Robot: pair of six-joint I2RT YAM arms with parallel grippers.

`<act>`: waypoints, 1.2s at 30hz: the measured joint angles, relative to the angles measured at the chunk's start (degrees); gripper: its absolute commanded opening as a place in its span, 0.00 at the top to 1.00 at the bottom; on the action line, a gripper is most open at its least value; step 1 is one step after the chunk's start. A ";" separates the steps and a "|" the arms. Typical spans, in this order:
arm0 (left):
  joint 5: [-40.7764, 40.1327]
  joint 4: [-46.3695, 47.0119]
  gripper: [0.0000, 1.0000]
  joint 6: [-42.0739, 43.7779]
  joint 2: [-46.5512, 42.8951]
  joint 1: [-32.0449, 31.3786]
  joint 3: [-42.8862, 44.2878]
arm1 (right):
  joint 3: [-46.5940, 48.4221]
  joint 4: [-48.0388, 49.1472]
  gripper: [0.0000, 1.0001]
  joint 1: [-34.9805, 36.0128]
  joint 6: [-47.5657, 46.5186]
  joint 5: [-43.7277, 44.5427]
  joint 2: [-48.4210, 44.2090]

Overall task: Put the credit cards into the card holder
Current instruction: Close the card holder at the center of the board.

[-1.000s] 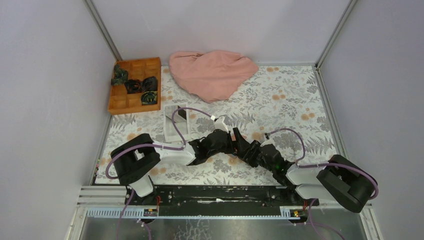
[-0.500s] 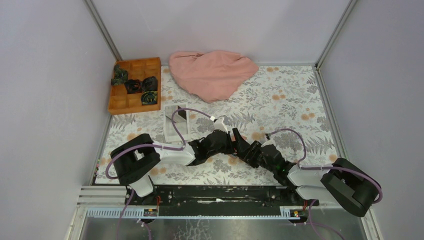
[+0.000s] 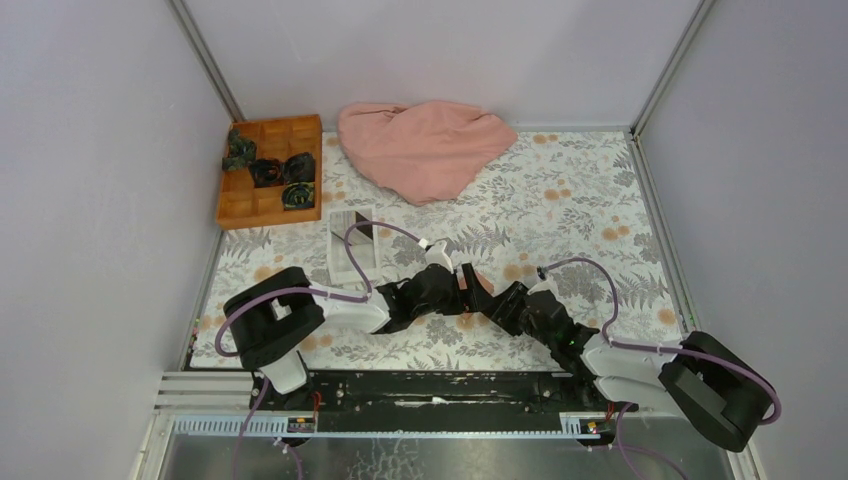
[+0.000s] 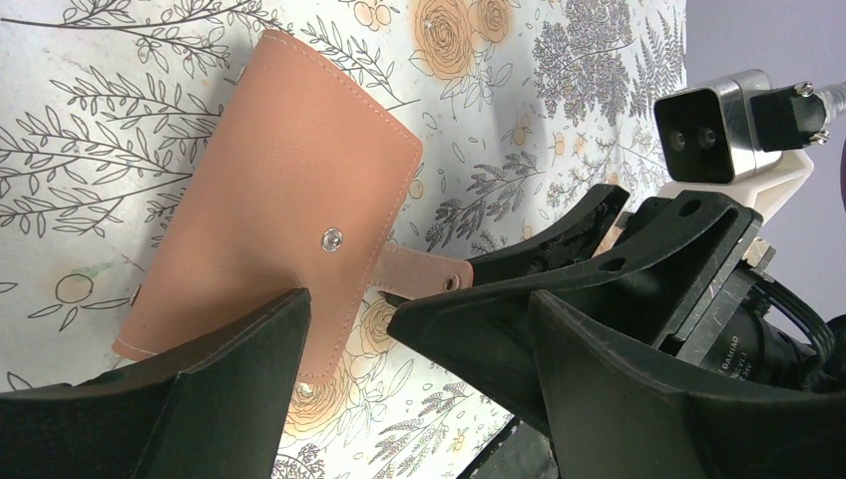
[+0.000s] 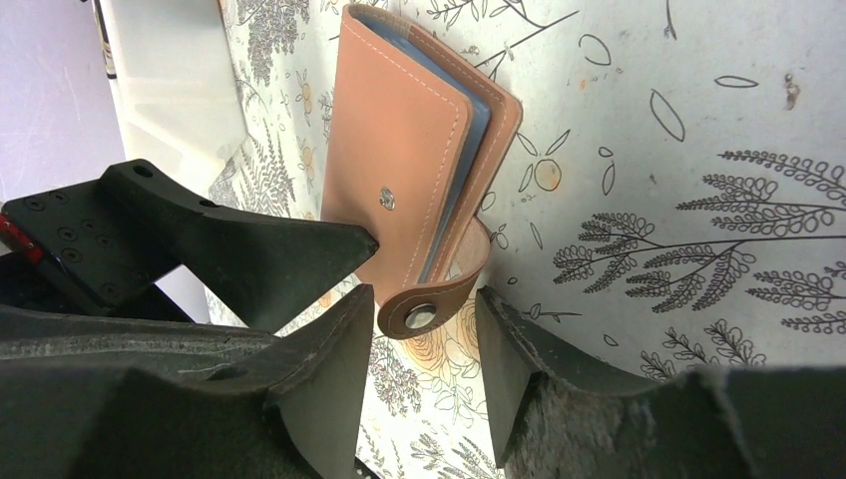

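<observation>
card holder [image 5: 399, 170] lies folded, unsnapped on the floral table [image 5: 698, 200], long axis running away from right gripper [image 5: 424, 304] | its strap tab [image 5: 431, 311] sits between that gripper's parted, empty jaws | left gripper [image 4: 417, 319] spread wide, one finger at the holder's side edge, gripping nothing | right arm nearer the tab

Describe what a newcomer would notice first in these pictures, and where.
The reddish-brown leather card holder lies mid-table, the left gripper and right gripper meeting over it, both open. A crumpled pink cloth lies at the back, an orange wooden compartment box in the back left corner.
</observation>
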 measured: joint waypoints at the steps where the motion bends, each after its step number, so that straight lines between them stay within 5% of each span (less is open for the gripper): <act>1: -0.02 -0.02 0.13 0.00 0.00 0.00 0.00 | -0.02 -0.15 0.49 0.02 -0.13 0.02 -0.15; 20: 0.04 0.33 0.12 -0.15 -0.07 -0.07 -0.37 | -1.31 -7.65 0.51 0.07 -1.01 0.85 -9.77; 36: -0.66 13.20 0.12 -7.87 -0.26 -0.04 -7.87 | -1.33 -16.00 0.57 0.13 2.86 6.21 -20.63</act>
